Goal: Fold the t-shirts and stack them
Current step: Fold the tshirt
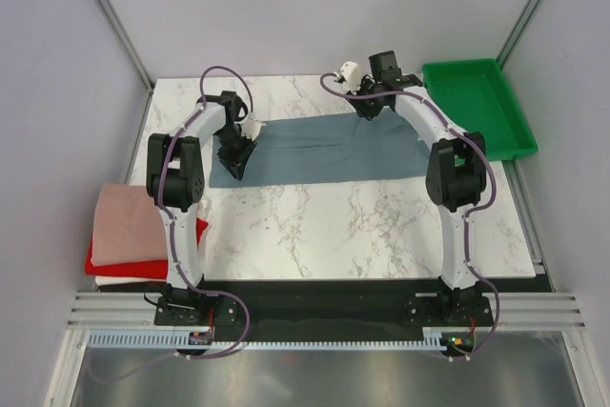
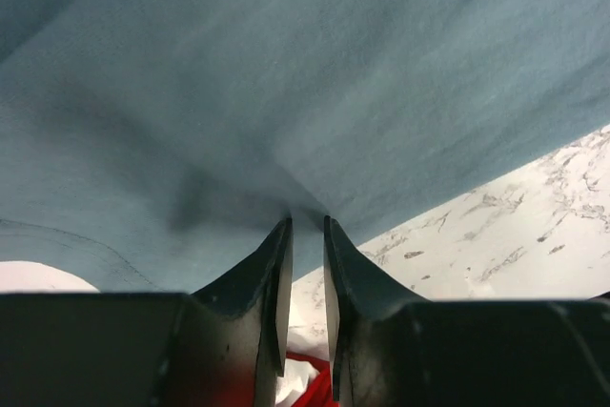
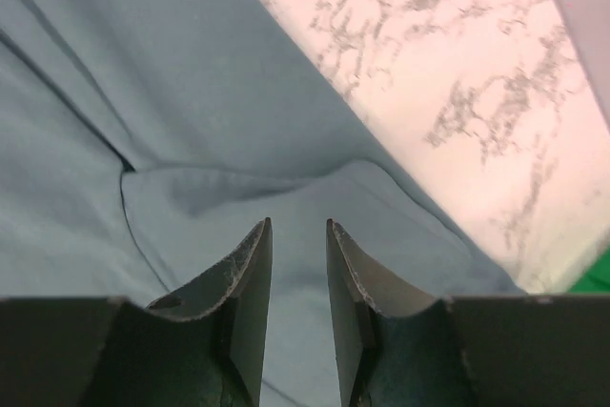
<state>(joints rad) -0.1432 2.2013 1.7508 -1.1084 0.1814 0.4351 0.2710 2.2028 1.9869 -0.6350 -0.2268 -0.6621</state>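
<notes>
From the overhead camera I see the slate blue-grey t-shirt spread flat across the far half of the table, running from near the far-left corner toward the green tray at the far-right corner. Three folded tees sit stacked over the table's left edge: the pale pink t-shirt on top, the red t-shirt under it and the white t-shirt at the bottom.

That view puts my left gripper down on the spread shirt's left end, but not how its jaws stand. The left wrist camera does: the jaws are narrow, and the cloth draws into a pucker right at the tips, so I read a pinch on the blue-grey shirt. Marble shows on the right there, and a scrap of red low between the fingers.

My right gripper sits at the shirt's far edge, toward the tray. Its wrist camera alone shows a sleeve and hem seam beneath narrowly parted jaws. No cloth is caught there.
</notes>
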